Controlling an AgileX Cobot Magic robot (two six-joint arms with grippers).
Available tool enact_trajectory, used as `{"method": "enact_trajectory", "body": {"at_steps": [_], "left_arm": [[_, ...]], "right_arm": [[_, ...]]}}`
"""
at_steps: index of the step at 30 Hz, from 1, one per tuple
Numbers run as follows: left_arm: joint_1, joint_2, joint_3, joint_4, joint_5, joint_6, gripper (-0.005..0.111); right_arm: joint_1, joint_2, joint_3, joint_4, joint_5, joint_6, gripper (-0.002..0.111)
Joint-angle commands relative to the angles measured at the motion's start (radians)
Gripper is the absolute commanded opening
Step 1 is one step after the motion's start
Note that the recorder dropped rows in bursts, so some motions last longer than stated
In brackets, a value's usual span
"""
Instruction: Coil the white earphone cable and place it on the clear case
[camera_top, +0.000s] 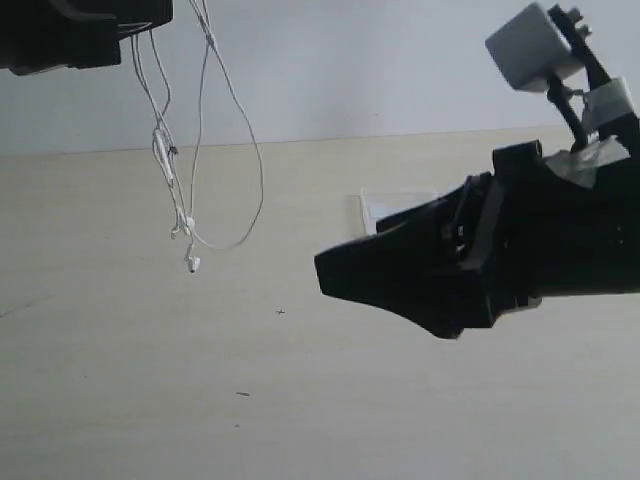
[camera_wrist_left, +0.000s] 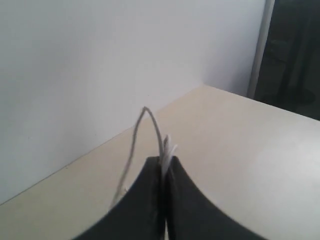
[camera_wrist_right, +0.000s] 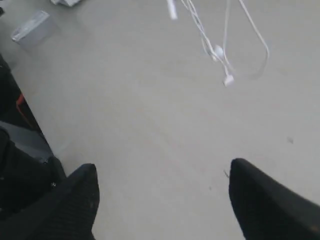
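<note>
The white earphone cable (camera_top: 205, 150) hangs in long loops from my left gripper (camera_top: 140, 25), which is high at the upper left. Its earbuds (camera_top: 190, 262) dangle well above the beige table. In the left wrist view the jaws of my left gripper (camera_wrist_left: 166, 161) are shut on several strands of the cable (camera_wrist_left: 150, 117). My right gripper (camera_top: 330, 270) hovers to the right of the hanging cable, apart from it. In its wrist view the right gripper (camera_wrist_right: 162, 175) is wide open and empty, with the cable (camera_wrist_right: 220, 52) beyond it. The clear case (camera_top: 392, 205) lies flat, partly hidden behind the right gripper.
A pale wall (camera_top: 350, 70) runs along the table's far edge. A small grey block (camera_wrist_right: 32, 26) lies on the table in the right wrist view. The left wrist view shows the table corner and a dark opening (camera_wrist_left: 295, 50) past it.
</note>
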Motion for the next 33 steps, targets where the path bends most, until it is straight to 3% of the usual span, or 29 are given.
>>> {"method": "enact_trajectory", "body": {"at_steps": [1,9,15,33], "left_arm": [[0.003,0.0,-0.006,0.109,-0.016,-0.069,0.0],[0.003,0.0,-0.065,0.147,-0.169,-0.129,0.0],[0.003,0.0,-0.067,0.147,-0.203,-0.12,0.0],[-0.003,0.002,-0.067,0.147,-0.221,-0.12,0.0]], "right_arm": [[0.001,0.028,-0.011,0.242,-0.012,-0.422,0.07],[0.001,0.172,-0.012,0.421,-0.005,-0.694,0.071],[0.001,0.209,-0.013,0.517,-0.009,-0.876,0.081],[0.001,0.366,-0.175,0.517,0.064,-0.871,0.083]]}}
